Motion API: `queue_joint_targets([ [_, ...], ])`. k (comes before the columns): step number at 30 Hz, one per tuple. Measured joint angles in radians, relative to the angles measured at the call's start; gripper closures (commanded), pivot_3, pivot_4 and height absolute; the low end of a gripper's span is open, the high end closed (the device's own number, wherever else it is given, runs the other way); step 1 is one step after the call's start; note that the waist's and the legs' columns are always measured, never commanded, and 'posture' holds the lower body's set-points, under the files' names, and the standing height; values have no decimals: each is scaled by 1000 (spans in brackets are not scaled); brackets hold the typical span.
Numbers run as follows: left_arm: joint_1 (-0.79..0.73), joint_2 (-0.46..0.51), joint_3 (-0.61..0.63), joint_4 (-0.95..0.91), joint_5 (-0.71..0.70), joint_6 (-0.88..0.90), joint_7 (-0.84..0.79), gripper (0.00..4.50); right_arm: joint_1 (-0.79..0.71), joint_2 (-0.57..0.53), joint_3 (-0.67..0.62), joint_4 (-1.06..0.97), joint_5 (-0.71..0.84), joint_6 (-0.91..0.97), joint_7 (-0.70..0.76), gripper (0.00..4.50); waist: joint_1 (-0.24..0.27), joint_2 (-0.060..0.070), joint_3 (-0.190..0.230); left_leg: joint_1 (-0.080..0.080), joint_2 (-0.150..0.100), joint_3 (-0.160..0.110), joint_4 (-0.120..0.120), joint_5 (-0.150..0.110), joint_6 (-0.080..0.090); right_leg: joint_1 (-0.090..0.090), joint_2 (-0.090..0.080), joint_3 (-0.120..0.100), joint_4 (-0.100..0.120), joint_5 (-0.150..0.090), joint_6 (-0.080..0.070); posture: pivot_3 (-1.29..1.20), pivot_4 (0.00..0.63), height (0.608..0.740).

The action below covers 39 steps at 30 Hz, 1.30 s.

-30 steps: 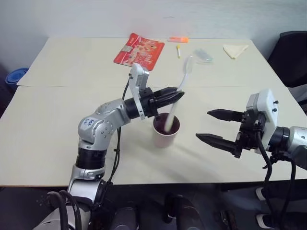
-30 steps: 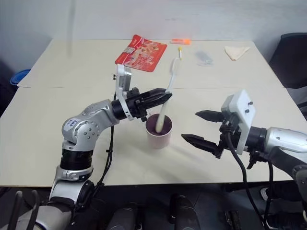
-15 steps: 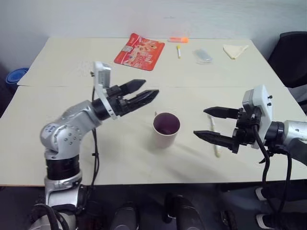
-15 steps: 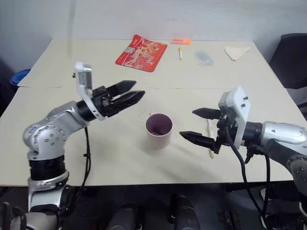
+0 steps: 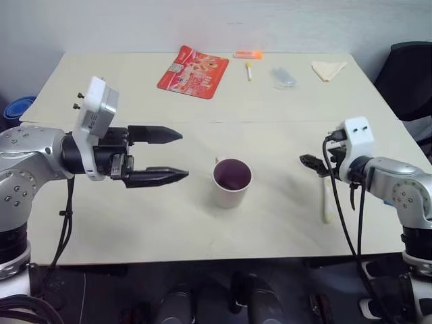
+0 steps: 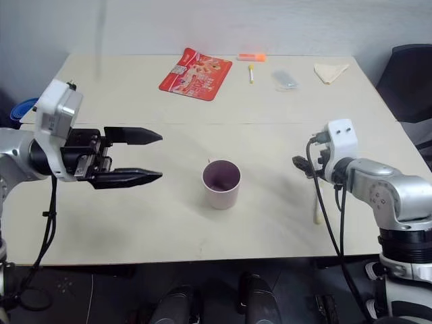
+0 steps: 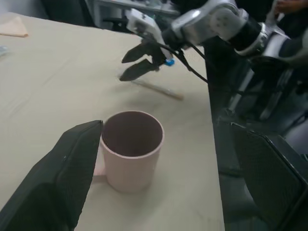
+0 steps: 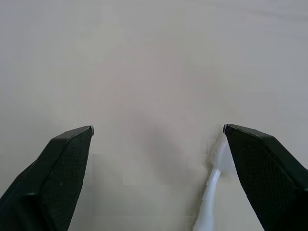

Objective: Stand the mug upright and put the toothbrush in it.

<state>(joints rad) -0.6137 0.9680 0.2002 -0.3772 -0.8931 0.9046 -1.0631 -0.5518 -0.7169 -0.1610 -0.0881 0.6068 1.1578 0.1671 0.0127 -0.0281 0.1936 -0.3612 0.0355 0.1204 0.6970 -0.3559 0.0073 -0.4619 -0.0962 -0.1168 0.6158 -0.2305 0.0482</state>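
the pink mug (image 5: pixel 232 182) stands upright at table centre, empty. the toothbrush (image 5: pixel 327 200) lies flat on the table (image 5: pixel 135 223) at its 3 o'clock, under the right gripper (image 7: pixel 139 60), jaws spread. the left gripper (image 5: pixel 165 155), at 9 o'clock, gapes wide, holding nothing.

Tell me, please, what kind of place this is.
Probably an office or lab room, not a home: two pale beige tables pushed together, a black office chair at the far right edge, and a plain white wall behind them.
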Motion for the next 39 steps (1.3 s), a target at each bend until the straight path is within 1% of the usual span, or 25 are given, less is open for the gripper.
queue_joint_targets([
  [5, -6, 15, -25, 0, 29, -40, -42, 53, 2, 30, -45, 2, -31, 62, -56, 0, -5, 0, 0, 0, 1, 0, 0, 0, 0, 0, 0, 0, 0, 0, 0, 0, 150, 740],
  [11, -11, 14, -42, 0, 36, -53, -42, 53, 78, 33, -53, -5, -103, 62, -73, 0, -13, 0, 0, -1, 1, -1, 0, 0, 0, 0, 1, 0, -1, 0, 0, 0, 150, 740],
  [15, -11, 14, -45, -1, 35, -56, -42, 53, 83, 67, -127, 0, -99, 97, -65, 0, -14, 0, 0, 0, 2, 0, 0, 0, 0, 0, 1, 0, -1, 0, 0, 0, 150, 740],
  [18, -15, 14, -50, -1, 36, -57, -43, 0, 68, 105, -161, 19, -98, 108, -60, 521, -18, 0, 0, 0, 2, 0, -1, 0, 0, 0, 2, 1, -1, 0, 0, 0, 150, 740],
  [24, -42, 14, -58, 0, 36, -67, -44, 0, 25, 146, -188, 59, -101, 109, -40, 2413, -20, 0, 0, 1, 2, 1, -1, 0, 0, 0, 2, 1, 0, 0, 0, 0, 150, 740],
  [28, -42, 12, -62, 1, 36, -71, -43, 0, 21, 159, -193, 61, -103, 112, -29, 3763, -18, 0, 0, 1, 2, 1, -1, 0, 0, 0, 2, 1, 0, 0, 0, 0, 150, 740],
  [29, -42, 11, -62, 1, 36, -73, -42, 0, 21, 159, -193, 61, -106, 113, -25, 3994, -18, 0, 0, 1, 2, 0, -1, 0, 0, 0, 2, 1, 0, 0, 0, 0, 150, 740],
  [30, -42, 8, -62, 2, 36, -75, -41, 0, 22, 159, -192, 61, -109, 113, -19, 4325, -18, 0, 0, 1, 2, 1, -1, 0, 0, 0, 2, 1, 0, 0, 0, 0, 150, 740],
  [36, -46, -20, -64, 6, 36, -77, -21, 0, 25, 159, -176, 48, -121, 107, 9, 4346, -19, 0, 0, 1, 2, 1, -1, 0, 0, 0, 2, 1, 0, 0, 0, 0, 150, 740],
  [39, -42, -19, -61, 5, 36, -77, -19, 0, -5, 201, -180, 39, -108, 74, 28, 4346, -22, 1, 0, 1, 2, 1, -1, 0, 0, -1, 2, 2, 0, 0, 0, 0, 150, 740],
])
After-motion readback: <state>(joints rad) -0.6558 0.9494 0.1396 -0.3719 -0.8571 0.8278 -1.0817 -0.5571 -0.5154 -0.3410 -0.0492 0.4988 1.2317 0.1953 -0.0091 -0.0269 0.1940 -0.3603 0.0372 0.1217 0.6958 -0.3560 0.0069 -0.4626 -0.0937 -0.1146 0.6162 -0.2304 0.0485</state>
